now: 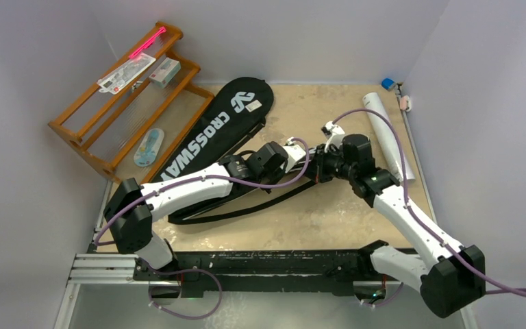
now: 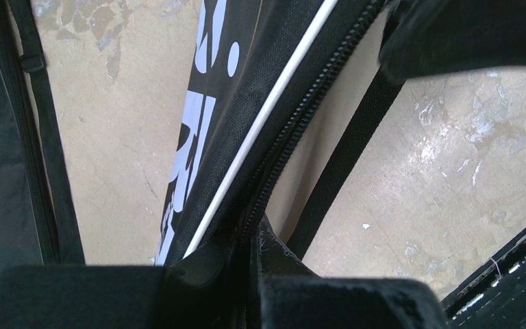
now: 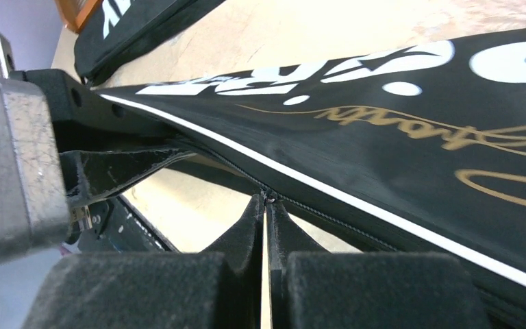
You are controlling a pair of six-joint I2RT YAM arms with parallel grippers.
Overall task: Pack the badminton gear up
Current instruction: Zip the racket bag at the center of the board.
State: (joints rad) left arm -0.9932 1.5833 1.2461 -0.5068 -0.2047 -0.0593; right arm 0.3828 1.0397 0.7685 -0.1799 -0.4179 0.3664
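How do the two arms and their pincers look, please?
Left arm and right arm: white rounded links, bulky black joints, and a purple cable looping along each. Left pincer and right pincer: black matte fingers tapering to wedge tips.

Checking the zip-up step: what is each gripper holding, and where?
The left gripper pinches the black cover at its zippered edge; the right gripper is shut on that cover's zipper pull.

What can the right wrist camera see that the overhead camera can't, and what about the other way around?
Only the right wrist: the right gripper pinching the zipper pull, and gold script on the black cover. Only overhead: the white tube, the pink stick and the packets. Both: the CROSSWAY cover and the wooden rack.
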